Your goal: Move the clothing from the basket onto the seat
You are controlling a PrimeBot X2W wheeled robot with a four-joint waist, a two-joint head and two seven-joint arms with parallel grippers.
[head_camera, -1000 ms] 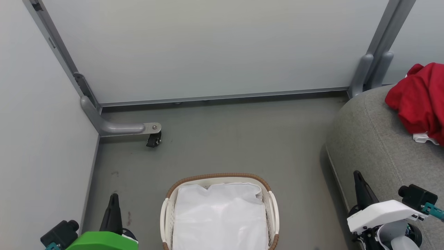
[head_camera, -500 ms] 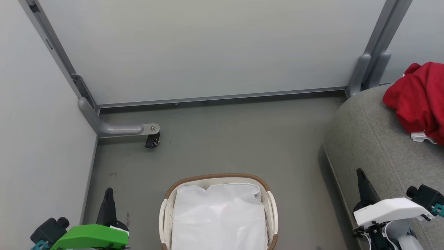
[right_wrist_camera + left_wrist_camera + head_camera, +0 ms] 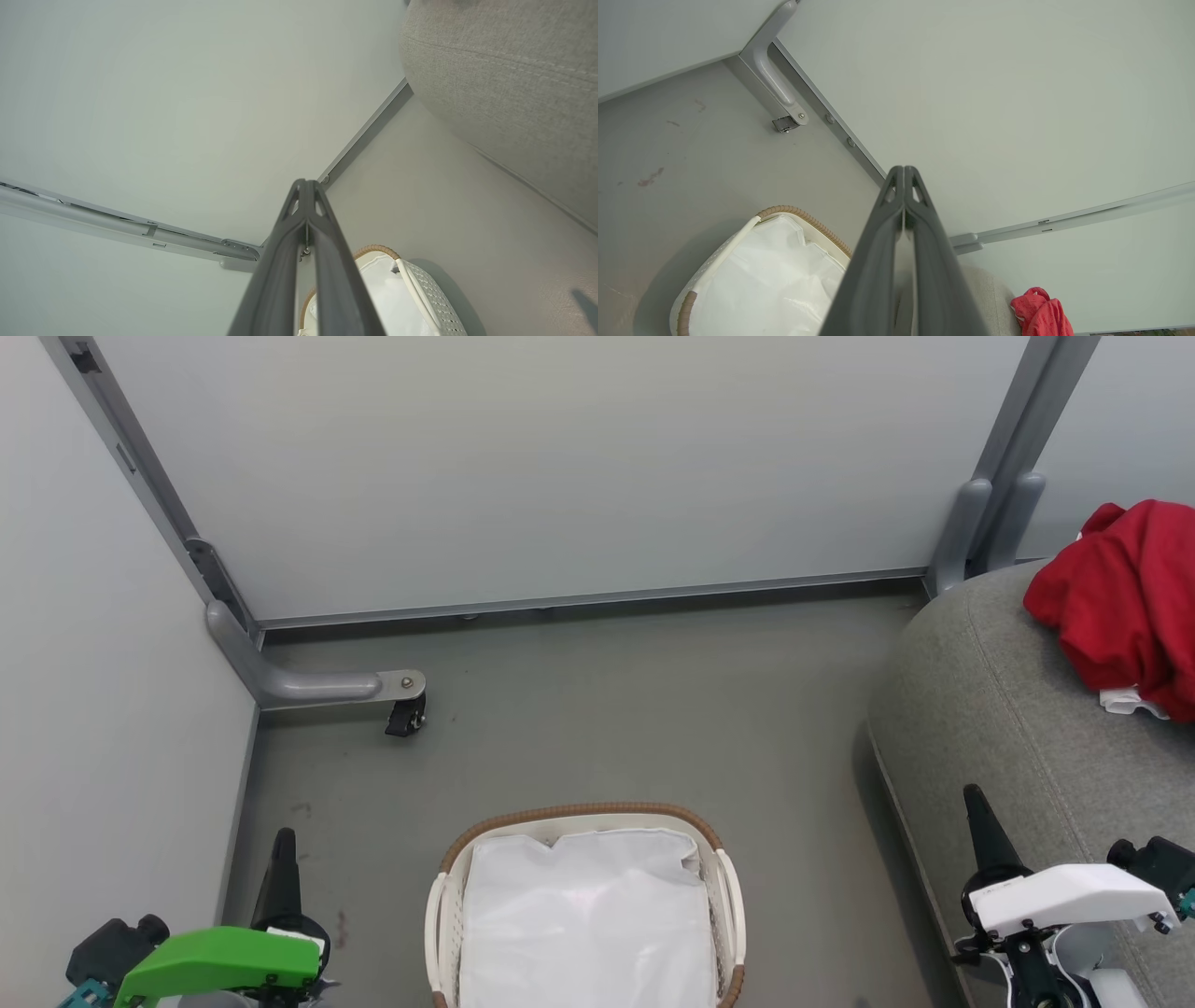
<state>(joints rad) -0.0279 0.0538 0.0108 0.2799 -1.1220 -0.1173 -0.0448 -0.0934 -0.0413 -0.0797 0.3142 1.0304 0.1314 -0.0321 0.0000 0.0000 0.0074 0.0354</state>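
Red clothing (image 3: 1120, 607) stays heaped on the seat (image 3: 1008, 728) | basket (image 3: 724, 896) shows its white liner (image 3: 583, 915) | left end effector (image 3: 283, 835) and right end effector (image 3: 973, 795) stay closed, empty | wrist views show you fingertips (image 3: 898, 177) touching, head view just dark profiles.

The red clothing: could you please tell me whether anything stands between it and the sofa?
Nothing visible does: the red clothing already lies on the sofa, and the basket on the floor holds a white liner.
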